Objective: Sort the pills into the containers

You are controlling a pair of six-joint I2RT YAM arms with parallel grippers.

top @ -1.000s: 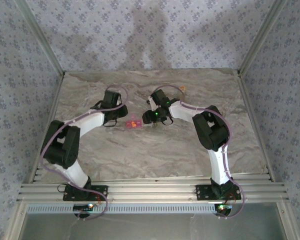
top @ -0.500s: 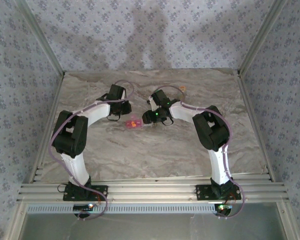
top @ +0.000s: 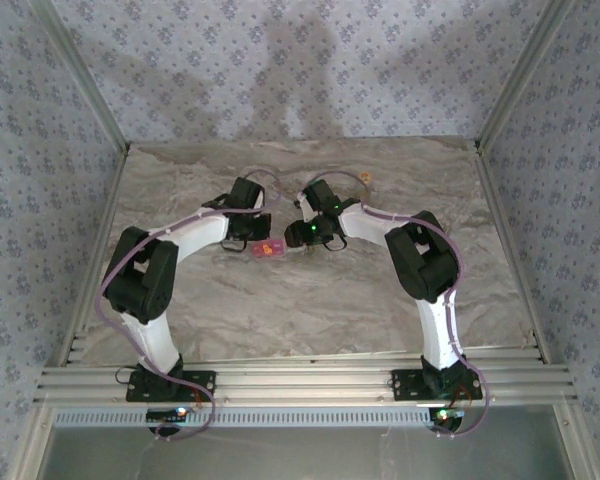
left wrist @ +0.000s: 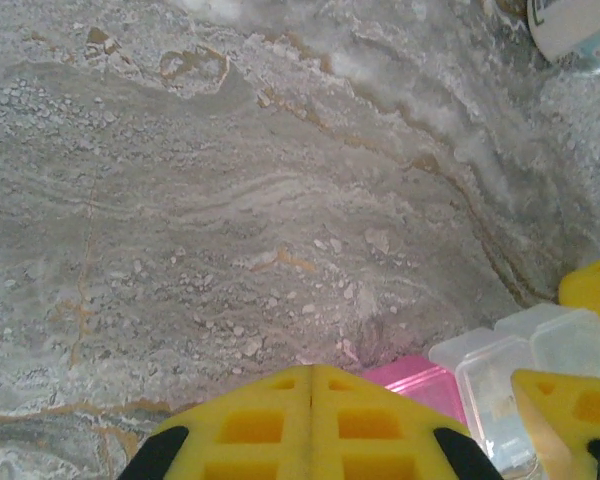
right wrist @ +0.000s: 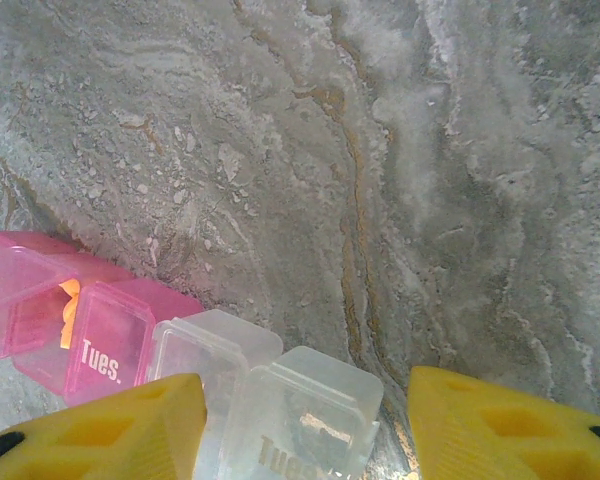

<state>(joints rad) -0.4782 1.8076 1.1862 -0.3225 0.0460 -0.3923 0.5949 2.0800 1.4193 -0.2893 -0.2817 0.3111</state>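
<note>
Left hand [left wrist: 310, 378]: fingers were pressed shut on nothing, low over the surface [left wrist: 230, 200], just beside the case's pink end.
Right hand [right wrist: 310, 425]: fingers stood partly apart astride the case's clear end, one against it and the other off it, with no grip.
Case [right wrist: 110, 340]: lay flat between the two hands, a pink lid marked "Tues." and something orange inside a pink cell.
Bottle [left wrist: 580, 30]: white, sat farther back, well apart from the left hand.
</note>
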